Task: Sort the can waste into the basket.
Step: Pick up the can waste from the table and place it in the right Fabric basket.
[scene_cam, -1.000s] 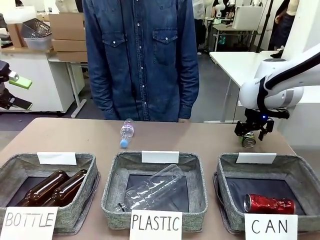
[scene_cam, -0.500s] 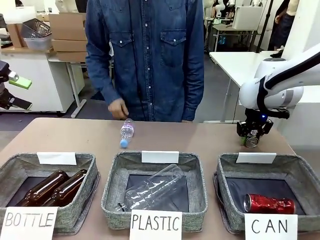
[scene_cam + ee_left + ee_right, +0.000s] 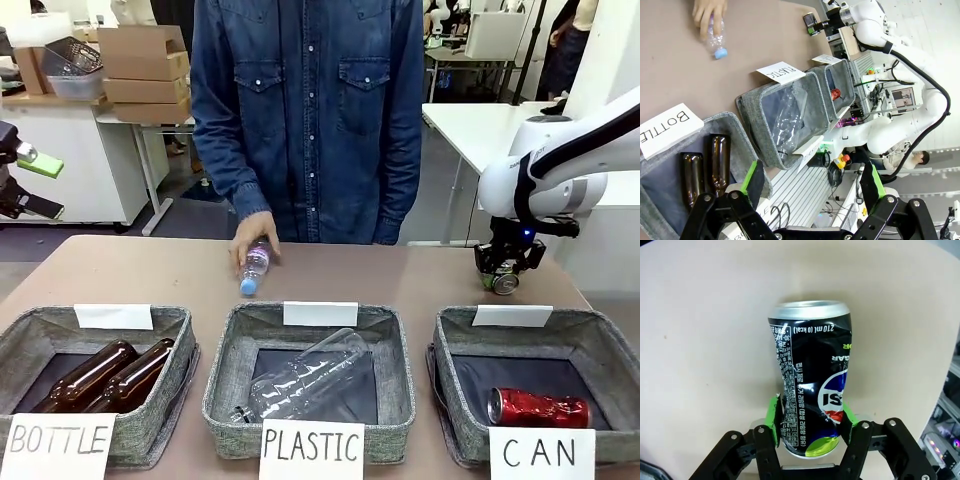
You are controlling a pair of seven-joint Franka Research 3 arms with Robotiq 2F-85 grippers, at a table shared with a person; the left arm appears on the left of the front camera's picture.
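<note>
My right gripper (image 3: 503, 274) is shut on the dark black-and-silver can (image 3: 810, 397), its green pads pinching the dented lower body; it hangs over the table just behind the far rim of the grey CAN basket (image 3: 598, 335). From the front the held can (image 3: 502, 283) points its silver end toward the camera. The shiny red dented can (image 3: 540, 408) lies on the basket's dark floor. In the left wrist view my left gripper (image 3: 810, 182) stands open with nothing between its fingers, well back from the table, and the right gripper with the can (image 3: 811, 23) shows far off.
The PLASTIC basket (image 3: 224, 372) holds a clear bottle, and the BOTTLE basket (image 3: 182, 362) holds two brown glass bottles. A person in denim stands at the far side, one hand (image 3: 250, 236) on a small clear bottle with a blue cap (image 3: 252, 267) lying on the table.
The person's hand has come down onto the small plastic bottle. My right gripper has closed on the dark can over the table behind the CAN basket.
</note>
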